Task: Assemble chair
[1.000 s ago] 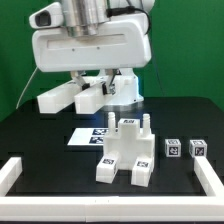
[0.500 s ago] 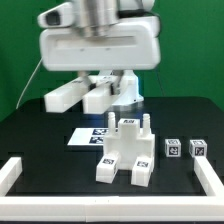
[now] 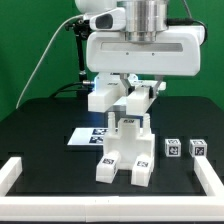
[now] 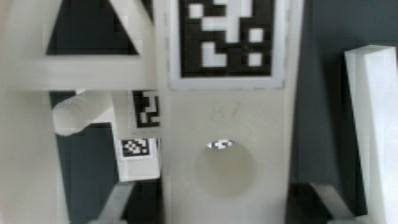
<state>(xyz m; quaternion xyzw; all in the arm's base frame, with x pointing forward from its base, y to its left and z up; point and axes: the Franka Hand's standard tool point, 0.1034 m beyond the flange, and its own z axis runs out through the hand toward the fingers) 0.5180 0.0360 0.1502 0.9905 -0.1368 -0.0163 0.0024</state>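
My gripper (image 4: 222, 200) is shut on a white chair part (image 4: 226, 130) that bears a black-and-white tag (image 4: 228, 35). One finger (image 4: 121, 200) shows on each side of it. In the exterior view the held part (image 3: 108, 95) hangs under the arm's wide white wrist housing (image 3: 145, 50), its blocky bars sticking out. It is just above the partly built chair (image 3: 125, 152), which stands on the black table. The gap between the two is hidden. Two small tagged cubes (image 3: 173, 148) lie toward the exterior view's right of the chair.
The marker board (image 3: 85, 136) lies flat behind the chair on the exterior view's left. White border rails (image 3: 14, 172) frame the table's front and sides. A black cable (image 3: 45, 60) hangs at the back on the exterior view's left.
The arm has carried the held part from the exterior view's left toward the right. It now hangs over the chair on the table. The grip has not changed.
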